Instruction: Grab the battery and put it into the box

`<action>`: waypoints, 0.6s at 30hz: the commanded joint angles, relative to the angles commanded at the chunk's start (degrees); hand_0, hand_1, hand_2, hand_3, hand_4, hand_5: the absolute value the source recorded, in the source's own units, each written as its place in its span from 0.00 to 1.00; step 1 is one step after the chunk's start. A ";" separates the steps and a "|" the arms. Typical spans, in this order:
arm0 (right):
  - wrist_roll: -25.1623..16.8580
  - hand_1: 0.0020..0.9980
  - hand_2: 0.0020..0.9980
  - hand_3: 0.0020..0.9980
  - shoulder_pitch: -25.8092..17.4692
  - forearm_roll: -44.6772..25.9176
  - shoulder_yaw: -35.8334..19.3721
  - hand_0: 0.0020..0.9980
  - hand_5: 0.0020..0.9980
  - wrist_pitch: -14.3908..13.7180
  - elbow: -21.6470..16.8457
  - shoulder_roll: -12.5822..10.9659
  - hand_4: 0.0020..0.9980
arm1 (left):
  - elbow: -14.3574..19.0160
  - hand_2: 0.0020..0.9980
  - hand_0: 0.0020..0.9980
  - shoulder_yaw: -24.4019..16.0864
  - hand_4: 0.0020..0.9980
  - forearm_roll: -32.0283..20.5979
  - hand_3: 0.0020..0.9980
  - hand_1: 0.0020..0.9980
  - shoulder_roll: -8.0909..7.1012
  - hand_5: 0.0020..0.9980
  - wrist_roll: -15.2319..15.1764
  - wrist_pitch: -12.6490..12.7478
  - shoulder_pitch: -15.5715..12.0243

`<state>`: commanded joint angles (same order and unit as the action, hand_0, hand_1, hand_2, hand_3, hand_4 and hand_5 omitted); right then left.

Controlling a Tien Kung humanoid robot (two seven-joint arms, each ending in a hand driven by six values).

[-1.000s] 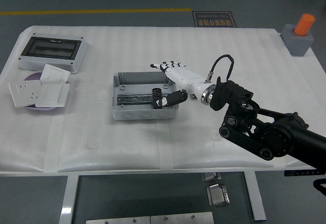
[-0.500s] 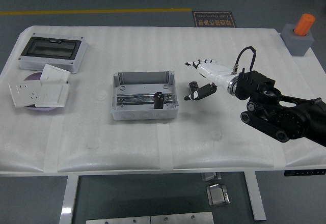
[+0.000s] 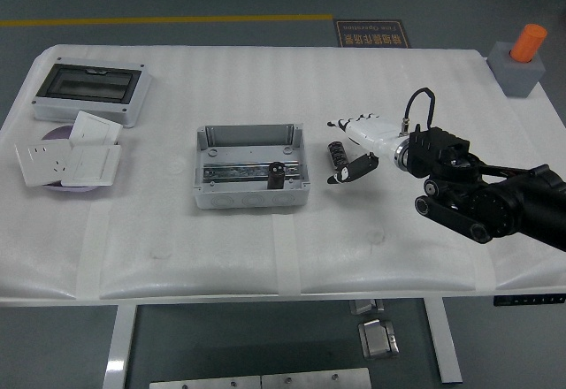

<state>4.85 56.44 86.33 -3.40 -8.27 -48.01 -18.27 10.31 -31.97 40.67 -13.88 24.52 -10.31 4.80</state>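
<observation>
The right hand hangs over the table just to the right of the box, palm white, white fingers loosely curled with a dark ridged cylinder between them and the thumb; the thumb juts forward below them; behind the wrist the black arm runs off to the picture's right edge (the left arm is not in view). The battery, a small dark cylinder, stands inside the box, near its front wall and toward the right side, apart from the hand. Judged from this, the work does not look done yet: battery in the box, hand clear of it but now at a second cylinder. Farther out, a white plastic enclosure with a dark window sits at the table's far left, a stack of white socket plates in front of it; a grey block with an orange cap stands at the far right corner.
</observation>
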 joint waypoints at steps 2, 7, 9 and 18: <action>-0.14 0.82 0.83 0.94 0.14 -0.24 0.54 1.00 0.43 -0.14 0.38 0.10 0.88 | 0.00 0.47 0.58 0.31 0.53 -0.24 0.54 0.65 -0.04 0.38 -0.09 0.01 0.09; -0.45 0.79 0.81 0.91 0.30 -0.74 2.04 1.00 0.44 -0.40 1.14 0.51 0.87 | 0.00 0.47 0.58 0.85 0.53 -0.66 0.54 0.65 -0.19 0.38 -0.26 0.04 0.28; -0.53 0.79 0.81 0.91 0.29 -0.89 2.52 1.00 0.44 -0.40 1.41 0.73 0.87 | 0.00 0.47 0.58 1.01 0.53 -0.79 0.54 0.65 -0.25 0.38 -0.33 0.06 0.31; -0.68 0.74 0.76 0.85 0.10 -0.53 2.76 0.96 0.44 0.16 1.78 1.44 0.84 | 0.00 0.47 0.58 1.61 0.53 -1.26 0.54 0.65 -0.28 0.39 -0.54 0.04 0.42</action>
<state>4.17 56.54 85.81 -0.64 -8.11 -46.23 -16.83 10.31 -30.36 39.41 -14.16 23.98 -10.27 5.22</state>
